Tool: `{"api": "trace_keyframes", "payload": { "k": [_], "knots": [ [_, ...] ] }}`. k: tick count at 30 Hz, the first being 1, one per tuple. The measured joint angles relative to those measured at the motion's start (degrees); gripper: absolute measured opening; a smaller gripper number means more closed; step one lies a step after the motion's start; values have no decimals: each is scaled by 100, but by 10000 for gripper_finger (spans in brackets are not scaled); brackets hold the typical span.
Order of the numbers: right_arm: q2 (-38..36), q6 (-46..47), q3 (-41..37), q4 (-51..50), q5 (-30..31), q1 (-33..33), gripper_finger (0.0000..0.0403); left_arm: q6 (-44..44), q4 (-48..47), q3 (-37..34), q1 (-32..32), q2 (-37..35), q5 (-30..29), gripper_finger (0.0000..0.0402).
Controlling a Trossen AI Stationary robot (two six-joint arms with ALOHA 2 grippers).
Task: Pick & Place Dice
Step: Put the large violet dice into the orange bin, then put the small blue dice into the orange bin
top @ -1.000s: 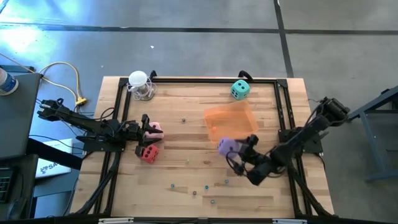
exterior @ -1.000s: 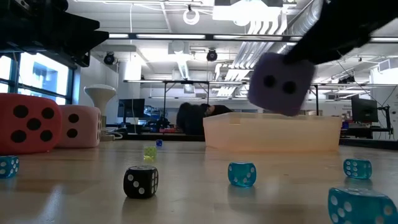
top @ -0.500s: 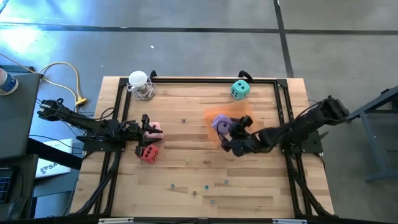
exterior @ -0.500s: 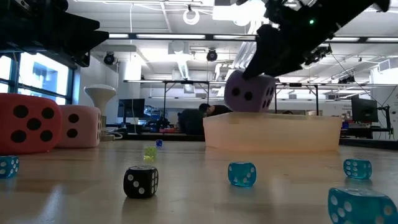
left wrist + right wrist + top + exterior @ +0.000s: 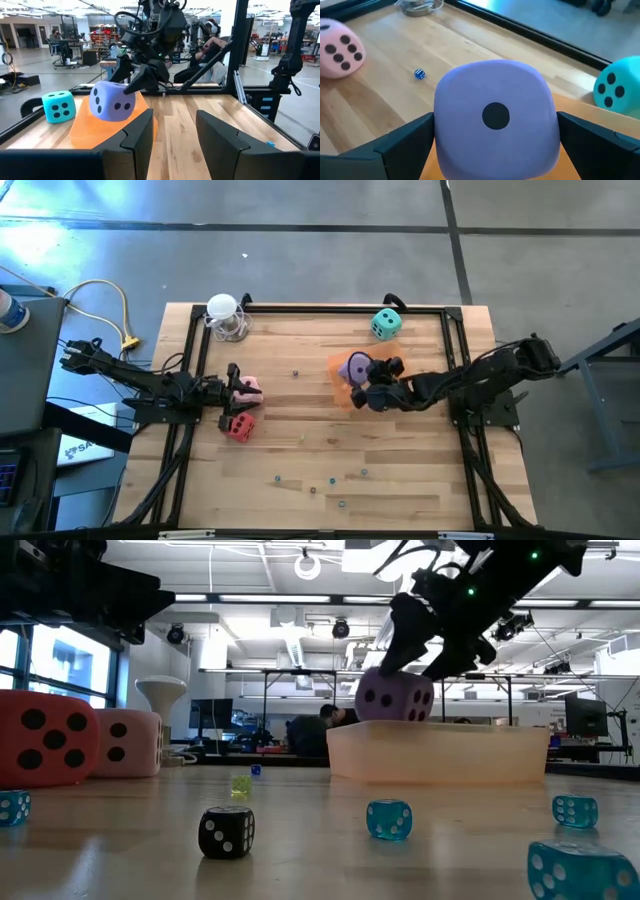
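A wooden bench (image 5: 300, 470) seen from above, with a dark robot arm reaching in from each side. The right gripper (image 5: 372, 385) holds the purple die (image 5: 357, 367) in the air, its jaws spread wide against two opposite faces. The die hangs above the orange tray (image 5: 341, 383), a shallow translucent container near the middle of the bench. In the low view the die sits just above the tray's rim, not yet inside it. The tray looks empty, though its floor is partly hidden by the arm.

The die looks soft and light, with rounded corners, so it probably gives a little under pressure and would bounce or roll if let go from a height. The flat opposite faces look like the best place to grip it; the rounded corners would likely slip.

The teal die (image 5: 386, 324) rests on the bench near its far edge, apart from the tray. The pink die (image 5: 248, 388) and red die (image 5: 239, 427) sit beside each other near the left side. The left gripper (image 5: 232, 390) waits well above the pink die, jaws released and holding nothing. Tiny dice (image 5: 312, 482) lie scattered over the bench.
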Motion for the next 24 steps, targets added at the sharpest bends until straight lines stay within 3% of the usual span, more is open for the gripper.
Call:
{"api": "trace_keyframes", "payload": {
  "k": [6,9,17,24],
  "knots": [
    [0,-77,0,32,-961,-270,399,0,-11,0,1,0,0,144],
    [1,44,0,39,-1115,-410,399,1,-11,0,0,-1,0,144],
    [0,-87,0,122,-915,-613,398,2,-51,0,0,-1,0,144],
    [-88,-1534,4,1303,-120,-195,398,7,-38,2,0,2,0,144]
  ]
}}
